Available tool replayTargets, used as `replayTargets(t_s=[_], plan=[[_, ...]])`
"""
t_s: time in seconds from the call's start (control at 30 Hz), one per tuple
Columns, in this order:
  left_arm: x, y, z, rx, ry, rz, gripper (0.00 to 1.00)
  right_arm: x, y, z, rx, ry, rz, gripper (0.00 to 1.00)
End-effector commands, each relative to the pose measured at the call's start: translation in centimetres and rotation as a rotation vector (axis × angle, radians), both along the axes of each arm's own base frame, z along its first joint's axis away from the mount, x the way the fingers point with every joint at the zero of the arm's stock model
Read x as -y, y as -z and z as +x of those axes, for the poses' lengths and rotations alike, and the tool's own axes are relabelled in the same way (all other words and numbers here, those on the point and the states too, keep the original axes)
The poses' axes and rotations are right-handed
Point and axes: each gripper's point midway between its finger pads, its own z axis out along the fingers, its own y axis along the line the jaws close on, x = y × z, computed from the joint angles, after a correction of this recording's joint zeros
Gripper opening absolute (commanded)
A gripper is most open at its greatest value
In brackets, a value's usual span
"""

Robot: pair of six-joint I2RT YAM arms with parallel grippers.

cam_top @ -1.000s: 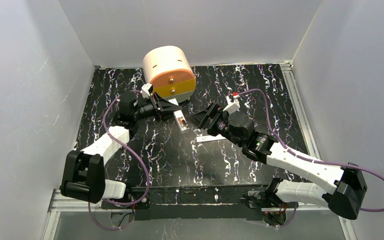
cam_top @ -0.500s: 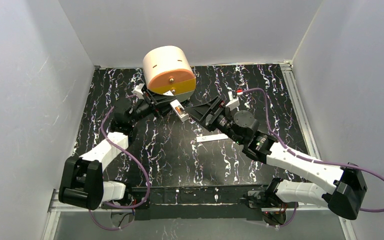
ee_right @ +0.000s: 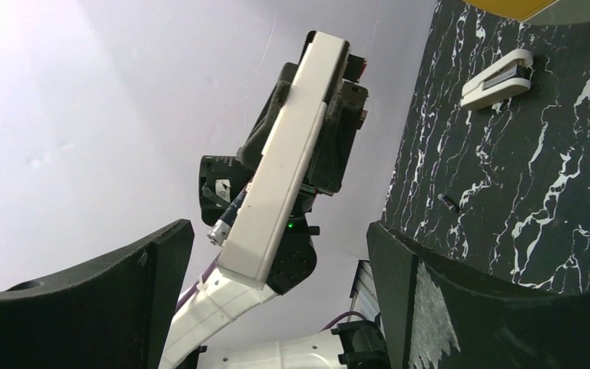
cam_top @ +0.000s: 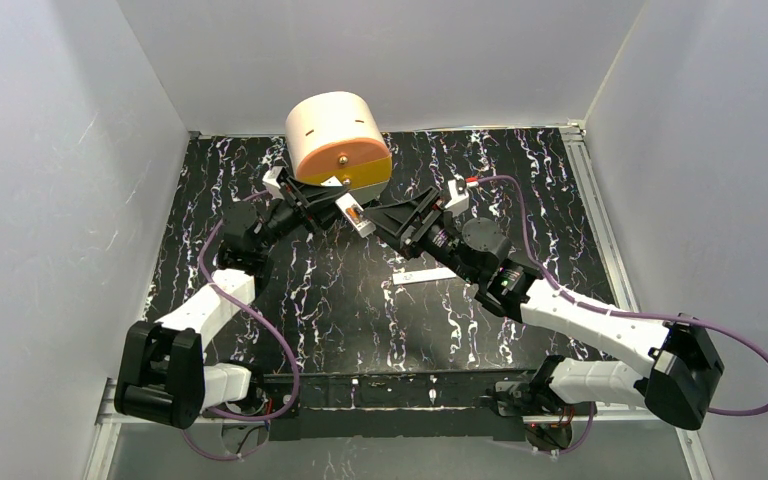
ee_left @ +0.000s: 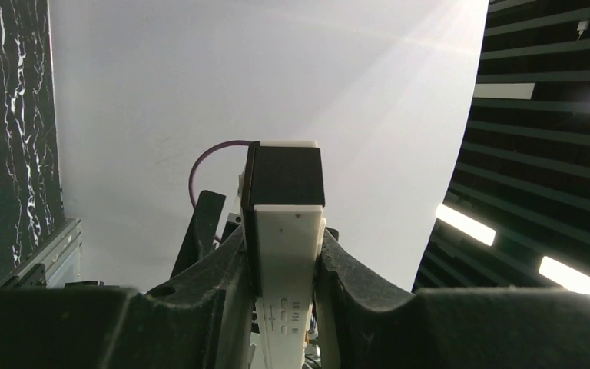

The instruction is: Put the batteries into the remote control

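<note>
Left arm [cam_top: 215, 290] is up off its base, elbow bent, forearm angled in toward the middle. Left gripper [cam_top: 338, 212] has its jaws pinched in tight on the remote control [cam_top: 356, 215], a finger [ee_left: 215, 284] pressed against each long side. Right arm [cam_top: 580, 320] stretches long and raised, wrist turned to face the left one. Right gripper [cam_top: 388, 222] has its jaws spread wide, fingers [ee_right: 146, 284] bare, tips just beside the left fingertips, the two nose to nose.
</note>
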Motion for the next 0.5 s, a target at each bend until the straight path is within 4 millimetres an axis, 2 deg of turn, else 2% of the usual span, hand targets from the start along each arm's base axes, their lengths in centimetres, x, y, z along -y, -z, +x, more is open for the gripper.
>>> replayTargets(t_s=[0.0,0.17,0.47], plan=[[-0.1,-1.3,-0.9,0.051,0.002,-0.024,0.00,0.1,-2.2,-0.1,0.041,-0.010,0.074,0.91],[-0.2,-1.4,-1.1,0.060,0.003,-0.023,0.00,0.4,-1.7,0.0,0.027,0.001,0.059,0.91],[-0.2,-1.8,-1.4,0.084,0.003,-0.019,0.00,0.8,-3.0,-0.5,0.106,-0.013,0.052,0.94]])
